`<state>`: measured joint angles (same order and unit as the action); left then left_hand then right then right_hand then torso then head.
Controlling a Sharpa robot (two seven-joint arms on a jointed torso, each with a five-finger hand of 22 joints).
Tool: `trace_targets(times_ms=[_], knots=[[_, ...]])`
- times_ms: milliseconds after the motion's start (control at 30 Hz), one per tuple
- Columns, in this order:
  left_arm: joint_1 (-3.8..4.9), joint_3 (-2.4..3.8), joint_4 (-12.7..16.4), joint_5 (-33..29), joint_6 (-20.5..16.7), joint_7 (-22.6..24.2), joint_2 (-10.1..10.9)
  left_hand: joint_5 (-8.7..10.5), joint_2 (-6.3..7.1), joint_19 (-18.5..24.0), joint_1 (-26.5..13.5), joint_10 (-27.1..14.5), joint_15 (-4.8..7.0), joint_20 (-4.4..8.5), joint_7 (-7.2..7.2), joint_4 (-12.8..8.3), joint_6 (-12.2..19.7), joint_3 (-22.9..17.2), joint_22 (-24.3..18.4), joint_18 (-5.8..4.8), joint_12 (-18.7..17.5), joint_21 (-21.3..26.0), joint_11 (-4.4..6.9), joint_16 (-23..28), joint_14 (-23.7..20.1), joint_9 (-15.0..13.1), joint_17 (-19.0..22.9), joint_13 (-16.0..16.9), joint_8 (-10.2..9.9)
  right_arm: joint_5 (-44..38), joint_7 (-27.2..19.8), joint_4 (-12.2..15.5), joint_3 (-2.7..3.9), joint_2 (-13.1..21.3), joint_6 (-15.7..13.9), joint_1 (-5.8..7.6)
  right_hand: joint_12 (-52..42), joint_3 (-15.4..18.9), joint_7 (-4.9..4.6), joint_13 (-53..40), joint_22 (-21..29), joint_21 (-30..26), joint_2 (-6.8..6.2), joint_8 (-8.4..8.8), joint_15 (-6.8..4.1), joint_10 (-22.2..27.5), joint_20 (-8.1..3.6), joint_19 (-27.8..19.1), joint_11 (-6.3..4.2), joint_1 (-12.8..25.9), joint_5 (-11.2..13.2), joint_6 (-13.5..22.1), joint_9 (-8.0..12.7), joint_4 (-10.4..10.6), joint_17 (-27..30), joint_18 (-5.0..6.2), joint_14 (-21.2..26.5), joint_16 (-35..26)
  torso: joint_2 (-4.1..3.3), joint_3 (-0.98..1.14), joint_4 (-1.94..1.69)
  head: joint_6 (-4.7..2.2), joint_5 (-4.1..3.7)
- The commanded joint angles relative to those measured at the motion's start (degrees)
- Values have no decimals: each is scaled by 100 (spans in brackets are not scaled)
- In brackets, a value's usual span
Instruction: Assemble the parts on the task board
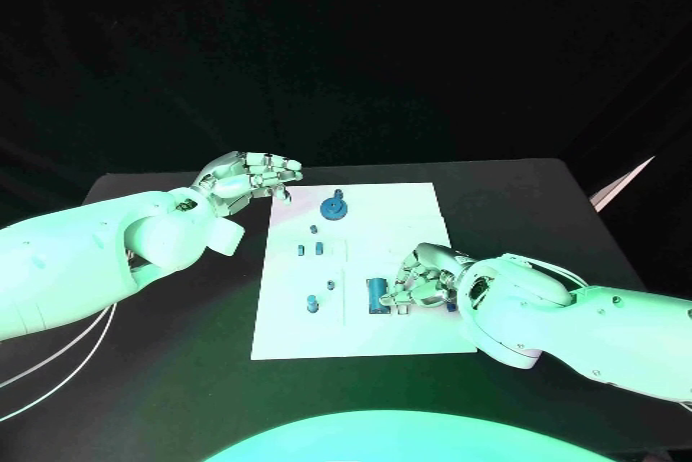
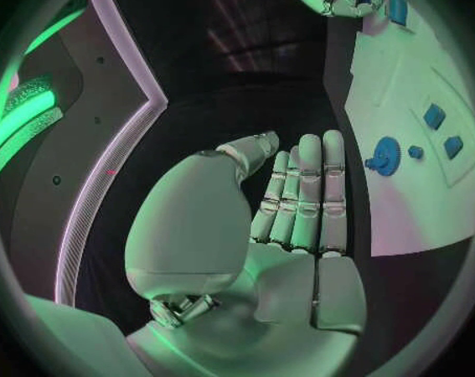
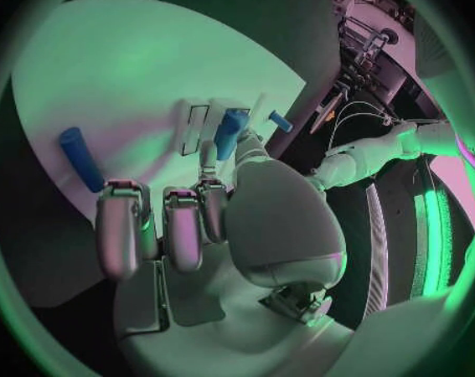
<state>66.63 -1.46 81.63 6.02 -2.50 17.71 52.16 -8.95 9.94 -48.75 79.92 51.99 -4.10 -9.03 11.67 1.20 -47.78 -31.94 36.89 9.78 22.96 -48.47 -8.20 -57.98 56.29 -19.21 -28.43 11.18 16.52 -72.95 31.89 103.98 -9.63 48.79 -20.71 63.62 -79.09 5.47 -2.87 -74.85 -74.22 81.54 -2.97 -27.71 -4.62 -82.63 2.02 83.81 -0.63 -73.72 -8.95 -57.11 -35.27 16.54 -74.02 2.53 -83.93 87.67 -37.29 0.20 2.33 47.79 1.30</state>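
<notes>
The white task board (image 1: 411, 207) lies mid-table, with a blue gear (image 1: 335, 209) and several small blue parts such as a short peg (image 1: 312, 303) on it. A longer blue cylinder (image 1: 375, 292) lies on the board, right by my right hand's (image 1: 428, 280) curled fingers. In the right wrist view, that cylinder (image 3: 82, 157) lies free beyond the fingers. A second blue part (image 3: 229, 134) sits pinched between the thumb and a finger of my right hand (image 3: 211, 218). My left hand (image 1: 254, 175) hovers off the board's far left corner. Its fingers (image 2: 305, 193) are straight and hold nothing.
The board (image 2: 405, 201) is surrounded by black table (image 1: 173, 312). In the left wrist view, the gear (image 2: 384, 155) and two small blue blocks (image 2: 443, 131) lie beyond my left hand's fingertips. A pale object (image 1: 623, 182) pokes in at the table's far right edge.
</notes>
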Motion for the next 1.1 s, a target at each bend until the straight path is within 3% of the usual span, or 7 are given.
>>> trace_targets(times_ms=[33,400,500,700,767,933,1100], knots=[[3,4,14,-9,10,12,-3,7,-57,-85,-54,-94,-6,-45,26,89,56,124,-57,74,31,55,-25,67,-26,65,67,-57,109,-52,-17,7,0,5,-49,-8,-76,-189,17,-770,-1406,138,119,-10,-32,-233,-78,470,-78,-121,-9,-47,6,4,-1266,-123,-538,86,1,4,4,-2,2],[3,4,14,-12,12,13,-1,7,-66,-88,-56,-98,-7,-46,27,98,59,121,-62,74,34,62,-26,68,-27,67,67,-59,114,-59,-163,138,2,165,-184,-11,-70,-187,16,-766,-1403,126,108,-6,-33,-232,-79,468,-78,-110,-20,-47,8,5,-1266,-121,-538,86,2,3,6,-14,-10],[3,4,17,-13,8,16,2,7,-66,-88,-56,-98,-7,-46,27,98,59,121,-62,74,34,62,-26,68,-27,67,67,-59,114,75,-273,244,7,355,-326,9,-13,-183,-14,-731,-1388,64,50,54,-21,-201,-75,454,-57,-80,-51,28,37,0,-1241,-110,-533,75,4,0,8,-25,-21],[3,4,29,-14,-15,31,9,7,-66,-88,-56,-98,-7,-46,27,98,59,121,-62,74,34,62,-26,68,-27,67,67,-59,114,229,-406,368,17,867,-460,156,185,-274,-190,-615,-1338,-137,-89,351,103,-69,15,404,94,-198,2,352,162,-30,-1166,-77,-515,38,10,-8,16,-51,-90],[3,4,38,-14,-21,35,11,7,-66,-88,-56,-98,-7,-46,27,98,59,121,-62,74,34,62,-26,68,-27,67,67,-59,114,143,-416,390,17,1047,-462,192,200,-284,-200,-606,-1340,-130,-109,368,112,-58,24,405,103,-222,7,362,168,-34,-1171,-78,-515,39,11,-13,19,-65,-108],[3,4,53,-15,-26,41,15,8,-65,-90,-59,-99,-8,-46,27,102,61,123,-65,74,37,67,-26,68,-27,69,66,-59,117,-94,-400,427,14,1373,-437,219,180,-299,-205,-623,-1349,-93,-146,379,122,-67,36,412,111,-264,30,346,172,-41,-1181,-85,-517,44,2,8,11,-94,-165],[2,4,54,-15,-16,44,11,8,-65,-90,-59,-99,-8,-46,27,102,61,123,-65,74,37,67,-26,68,-27,69,66,-59,117,-283,-314,434,4,1550,-352,182,156,-326,-195,-640,-1355,-70,-156,370,122,-81,43,417,106,-301,42,292,170,-38,-1197,-88,-521,51,3,10,15,-102,-195]])
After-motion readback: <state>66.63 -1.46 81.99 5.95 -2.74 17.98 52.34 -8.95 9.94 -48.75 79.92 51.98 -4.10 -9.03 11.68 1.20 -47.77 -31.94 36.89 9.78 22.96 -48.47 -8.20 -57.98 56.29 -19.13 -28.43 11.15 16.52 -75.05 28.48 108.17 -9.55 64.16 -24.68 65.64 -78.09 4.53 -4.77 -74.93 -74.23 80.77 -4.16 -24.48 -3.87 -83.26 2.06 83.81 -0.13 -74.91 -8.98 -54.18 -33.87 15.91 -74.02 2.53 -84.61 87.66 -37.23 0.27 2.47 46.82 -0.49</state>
